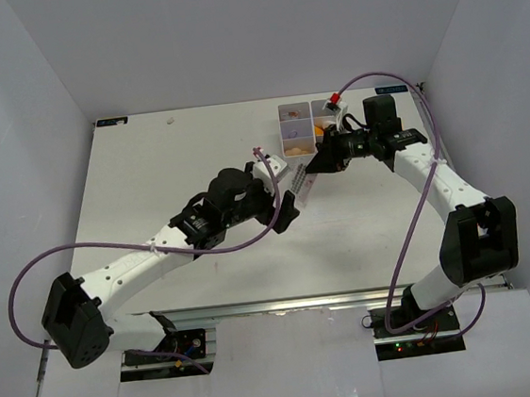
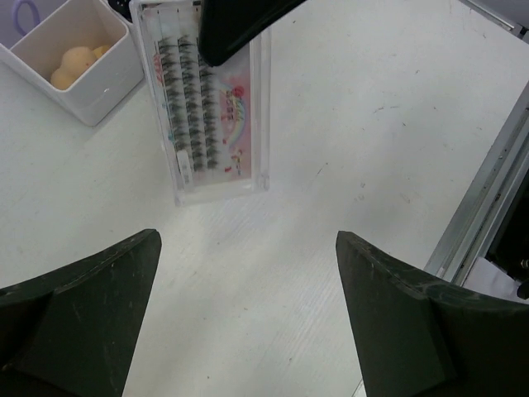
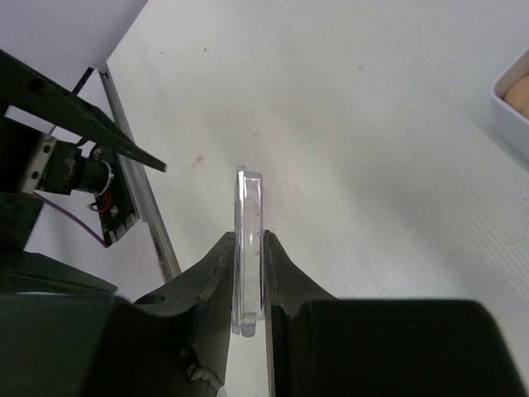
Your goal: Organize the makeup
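My right gripper [image 3: 248,237] is shut on a flat clear case of false lashes [image 3: 250,198], seen edge-on between its fingers. In the top view the case [image 1: 304,188] sticks out of the right gripper [image 1: 322,164] just in front of the white compartment box [image 1: 304,111]. My left gripper [image 2: 248,240] is open and empty, a little short of the case [image 2: 211,124]. Tan egg-shaped sponges [image 2: 76,63] lie in one box compartment, and a purple loop [image 2: 25,14] lies in the compartment beside it. The lipstick tube and small bottle do not show.
The box's corner also shows in the right wrist view [image 3: 514,103]. A red-tipped cable connector on my right wrist shows at the box's far right. The metal rail at the table's near edge [image 2: 488,190] runs to the right of my left gripper.
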Motion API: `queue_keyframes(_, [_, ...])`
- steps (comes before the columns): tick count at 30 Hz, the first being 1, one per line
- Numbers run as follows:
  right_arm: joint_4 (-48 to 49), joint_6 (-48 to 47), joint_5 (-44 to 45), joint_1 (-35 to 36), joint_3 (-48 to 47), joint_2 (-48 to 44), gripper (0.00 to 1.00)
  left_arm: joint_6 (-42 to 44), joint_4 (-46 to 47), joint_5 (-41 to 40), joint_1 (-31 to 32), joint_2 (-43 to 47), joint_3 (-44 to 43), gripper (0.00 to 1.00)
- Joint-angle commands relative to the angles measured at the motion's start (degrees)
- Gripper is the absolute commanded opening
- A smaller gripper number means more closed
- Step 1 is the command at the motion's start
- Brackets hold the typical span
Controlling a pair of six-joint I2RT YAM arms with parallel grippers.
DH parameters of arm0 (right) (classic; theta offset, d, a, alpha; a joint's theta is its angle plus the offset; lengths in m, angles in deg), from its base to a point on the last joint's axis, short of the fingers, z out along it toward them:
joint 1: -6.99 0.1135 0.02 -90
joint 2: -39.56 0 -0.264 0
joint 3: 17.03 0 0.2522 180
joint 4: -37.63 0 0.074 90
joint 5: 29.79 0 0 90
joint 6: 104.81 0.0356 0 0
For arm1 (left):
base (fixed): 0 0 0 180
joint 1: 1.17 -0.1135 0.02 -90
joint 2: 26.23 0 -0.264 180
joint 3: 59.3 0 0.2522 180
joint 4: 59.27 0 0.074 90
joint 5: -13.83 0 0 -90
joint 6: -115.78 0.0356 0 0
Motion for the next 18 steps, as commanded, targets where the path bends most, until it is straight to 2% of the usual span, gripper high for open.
queue_keyframes(1, [-1.27,-7.08,4.43,-0.40,-5.09,1.00,0.09,0.76,-3.73,-2.35,-1.83,7.38,3.61,0.98])
queue_keyframes(10, [-0.69,-20.29,20.22,0.73,-16.27,7.35,0.08,-0.92,-7.96,-7.98,-10.04,20.33,12.68,0.98])
queue_keyframes(18, [3.47,-25.63,27.46,2.00,-30.55,16.78,0.08,-4.41,-7.59,-11.97,-10.43,26.45,16.39,0.98])
